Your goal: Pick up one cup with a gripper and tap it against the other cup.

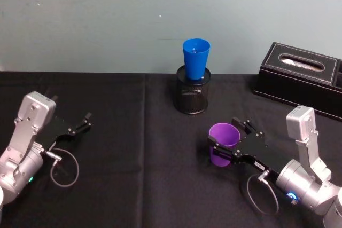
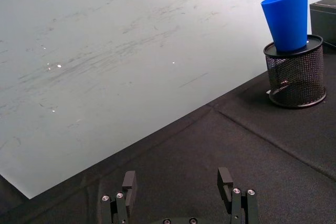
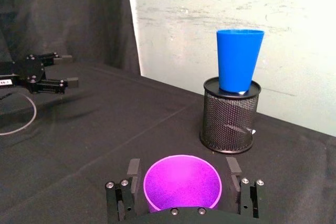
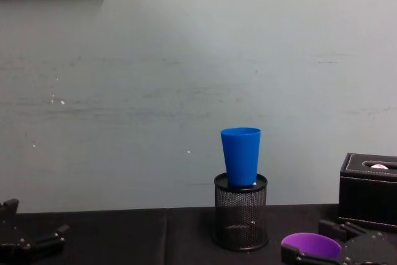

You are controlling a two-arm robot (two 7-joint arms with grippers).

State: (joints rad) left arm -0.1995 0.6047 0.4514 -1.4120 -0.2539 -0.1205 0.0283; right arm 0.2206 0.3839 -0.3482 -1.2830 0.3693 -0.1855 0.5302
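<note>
Scanning from the left: the left gripper (image 1: pixel 84 120) sits parked low over the black desk (image 1: pixel 133 148), jaws spread apart with nothing between them, well away from both cups. Looks like it's out of this one.

Middle of the desk, toward the wall, is the black mesh holder (image 1: pixel 192 96) with the blue cup (image 1: pixel 195 59) standing upright on top of it, so the whole cup is above the mesh. That's the bit to aim at.

Over on the right, the right gripper (image 1: pixel 231 138) has its jaws on either side of the purple cup (image 1: pixel 223 142), mouth up. In the right wrist view the fingers (image 3: pixel 133 174) sit just beside the cup's wall, but I honestly can't tell if they're clamped on it or just bracketing it. My read is that the step in hand is securing the grasp and lifting.

To do it well, I'd say squeeze gently (thin plastic will probably flex), lift straight up to about the height of the blue cup, then go forward and left and touch side to side lightly. A hard tap could tip the blue cup off the holder, since it only seems to rest loosely on there.

Room-wise: the cloth between the cups is open. The black tissue box (image 1: pixel 302 78) is farther right toward the wall, off the path.
</note>
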